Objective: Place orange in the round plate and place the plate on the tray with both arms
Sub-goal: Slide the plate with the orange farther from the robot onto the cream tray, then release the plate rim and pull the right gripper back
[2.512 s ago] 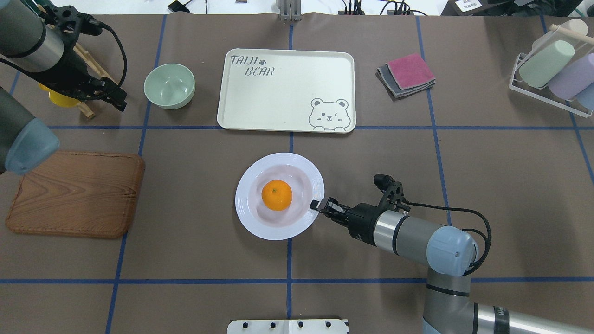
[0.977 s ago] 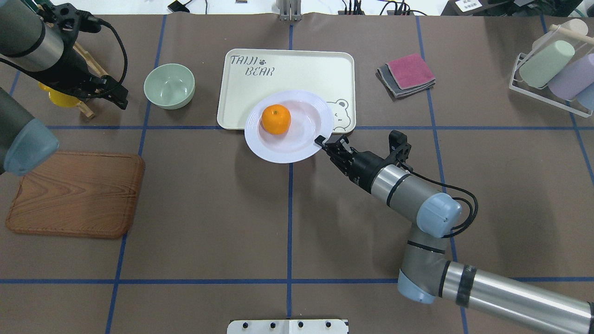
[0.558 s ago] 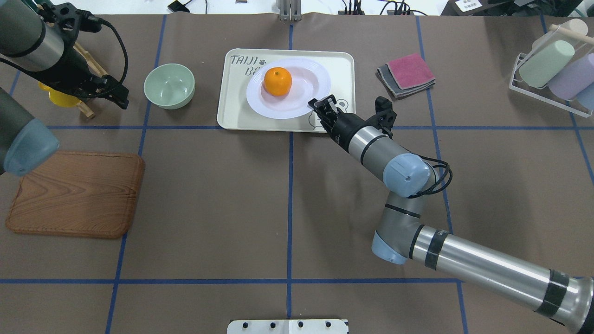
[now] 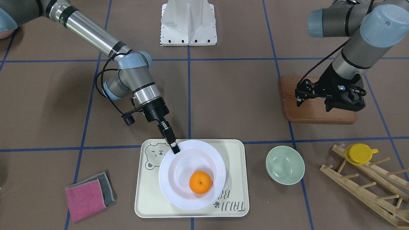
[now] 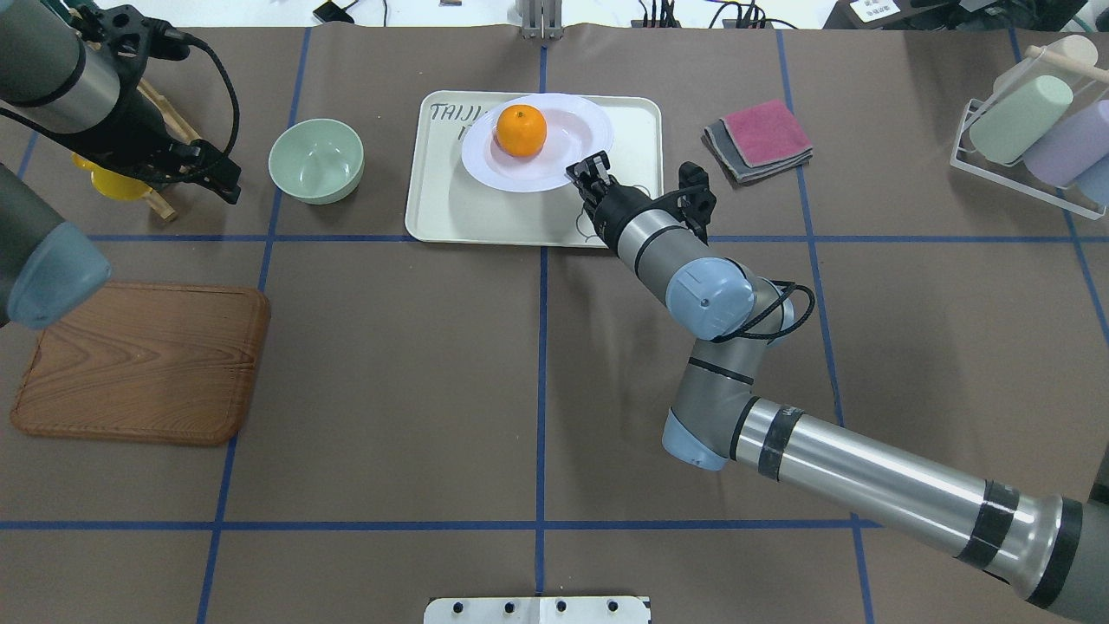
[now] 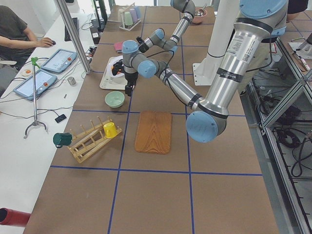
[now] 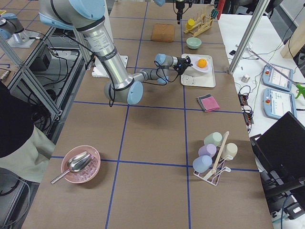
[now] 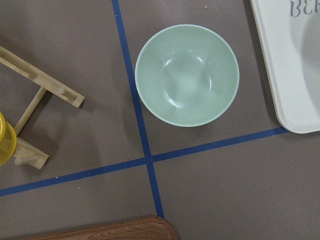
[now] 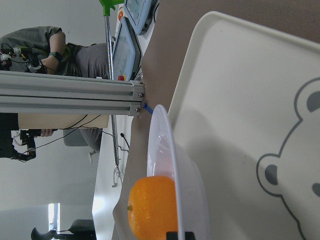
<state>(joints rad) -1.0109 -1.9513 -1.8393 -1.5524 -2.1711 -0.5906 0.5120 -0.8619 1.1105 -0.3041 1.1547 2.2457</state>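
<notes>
Where the right hand (image 5: 587, 169) meets the plate (image 5: 572, 130), you can see its two fingers clenched on the ridged rim, on the side nearest the robot. The front view shows one black fingertip (image 4: 175, 148) lying on top of that rim.

Plate: over the tray (image 5: 450, 208), inside the tray's outline in the front view. It hides part of the grey lettering and an edge of the bear drawing. The right wrist view shows the plate edge-on, with a shadow on the tray below it. You cannot tell from these views whether the plate's base touches the tray.

Orange (image 5: 521, 131): in the plate's sunken centre, off-centre toward the side away from the right hand, stem dimple up.

Right arm: reaches in from the robot's right, forearm low over the counter (image 5: 390, 390), wrist above the tray's bear corner.

Left hand (image 5: 227, 184): well apart from the tray, up in the air at the robot's far left, holding nothing you can see. Its fingers are parted wide. Its wrist camera looks straight down on the bowl (image 8: 187, 75), a tray corner and blue tape lines.

Around the tray: the pale-green bowl sits just beside its left end. A wooden rack (image 4: 367, 182) with a yellow cup (image 4: 359, 153) stands beyond the bowl. The board (image 5: 139, 360) lies near the robot's left. Folded pink and grey cloths (image 5: 761, 139) lie off the tray's right end.
</notes>
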